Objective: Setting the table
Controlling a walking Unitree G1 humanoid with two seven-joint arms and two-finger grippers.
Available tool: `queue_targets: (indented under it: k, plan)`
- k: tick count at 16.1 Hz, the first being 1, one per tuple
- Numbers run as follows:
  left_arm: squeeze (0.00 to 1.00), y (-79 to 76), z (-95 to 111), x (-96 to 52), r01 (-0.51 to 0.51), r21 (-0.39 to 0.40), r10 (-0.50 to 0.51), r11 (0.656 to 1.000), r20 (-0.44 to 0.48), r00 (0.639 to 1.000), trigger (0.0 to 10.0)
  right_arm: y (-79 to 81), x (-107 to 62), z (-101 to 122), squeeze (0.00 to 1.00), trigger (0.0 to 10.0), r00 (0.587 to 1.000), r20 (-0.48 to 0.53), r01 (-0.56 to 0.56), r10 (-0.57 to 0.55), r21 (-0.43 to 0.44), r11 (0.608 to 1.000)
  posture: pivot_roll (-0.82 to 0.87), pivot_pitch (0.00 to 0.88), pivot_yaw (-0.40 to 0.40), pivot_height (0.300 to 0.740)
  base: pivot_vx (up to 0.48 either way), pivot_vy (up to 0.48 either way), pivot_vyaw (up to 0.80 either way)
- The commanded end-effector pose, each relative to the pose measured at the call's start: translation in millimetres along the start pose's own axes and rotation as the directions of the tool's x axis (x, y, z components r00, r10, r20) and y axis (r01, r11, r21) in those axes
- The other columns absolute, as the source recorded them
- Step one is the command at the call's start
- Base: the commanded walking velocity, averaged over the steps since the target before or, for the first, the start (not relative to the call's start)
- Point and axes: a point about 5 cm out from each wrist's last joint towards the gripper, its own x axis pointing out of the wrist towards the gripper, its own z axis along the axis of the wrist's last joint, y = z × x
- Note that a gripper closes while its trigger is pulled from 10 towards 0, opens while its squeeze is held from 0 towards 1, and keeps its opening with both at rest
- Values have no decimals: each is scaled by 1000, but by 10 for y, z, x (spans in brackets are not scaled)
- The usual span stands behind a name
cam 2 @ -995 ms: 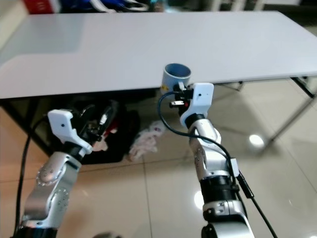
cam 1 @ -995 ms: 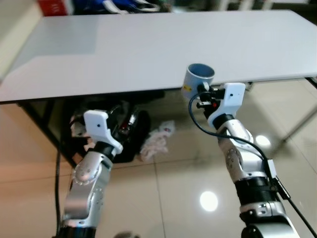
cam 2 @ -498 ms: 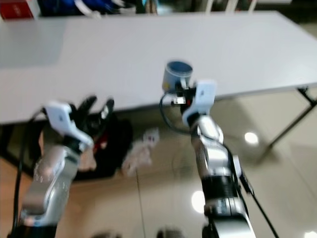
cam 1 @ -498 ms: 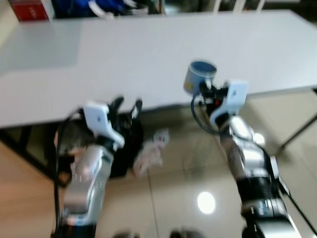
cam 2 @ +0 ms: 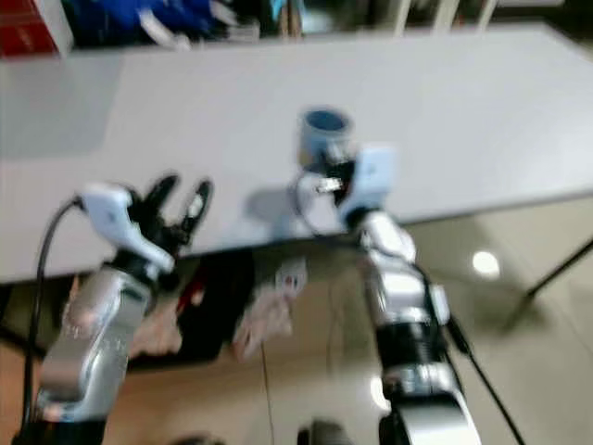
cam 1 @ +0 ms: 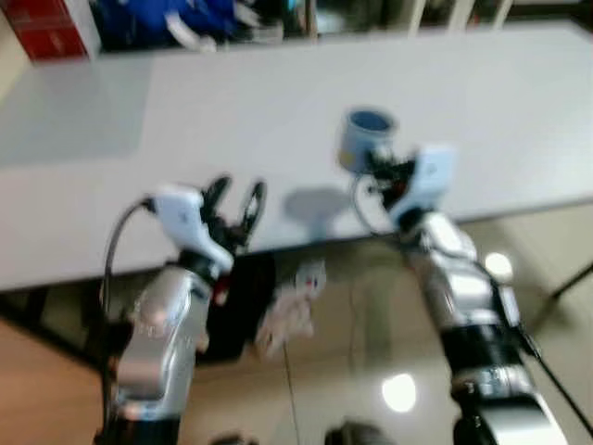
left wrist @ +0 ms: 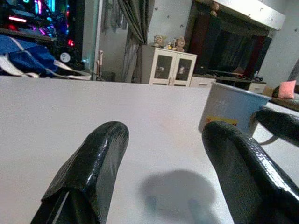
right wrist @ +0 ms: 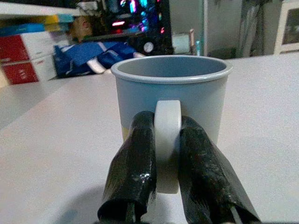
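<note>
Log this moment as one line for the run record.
right tool: shut on handle of pale blue ceramic mug, above long white table | left tool: open, empty, over table's near edge

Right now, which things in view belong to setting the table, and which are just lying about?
Part of the job:
- blue mug, held by its white handle between the right gripper's fingers, above the table
- white table
- left gripper, fingers open, holding nothing, over the table's near edge

Just lying about:
- crumpled cloth on the floor under the table
- red boxes and blue bag beyond the table's far edge
</note>
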Motion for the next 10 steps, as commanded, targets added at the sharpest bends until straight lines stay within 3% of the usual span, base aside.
queue_targets:
  k: [1, 5, 6, 8, 10]
  plan:
    - [0, 64, 66, -16, -21, 22, 20, 1000, 14, 1000, 10000, 146, 82, 108, 0, 10000, 998, 46, -47, 48, -16, 999, -105, 94, 9, 740, 480, 0, 0]
    - [0, 83, 30, -23, -41, 30, 41, 999, -3, 999, 10000, 163, 82, 97, 0, 10000, 997, 36, -63, 65, -37, 997, -104, 96, 8, 740, 480, 0, 0]
    - [0, 95, 30, -23, -61, 37, 61, 997, 2, 998, 10000, 161, 72, 96, 0, 10000, 996, 34, -78, 79, -39, 996, -105, 100, 9, 740, 319, 0, 800]
    - [0, 105, 40, -32, -72, 33, 72, 997, 15, 997, 10000, 173, 63, 96, 0, 10000, 994, 37, -104, 106, -50, 993, -104, 99, 8, 740, 0, 0, 800]
    - [0, 89, -26, -42, -42, 103, 47, 994, -48, 998, 10000, 119, 59, 50, 0, 10000, 999, 2, -49, 49, -92, 995, -107, 106, 11, 740, 0, -465, 0]
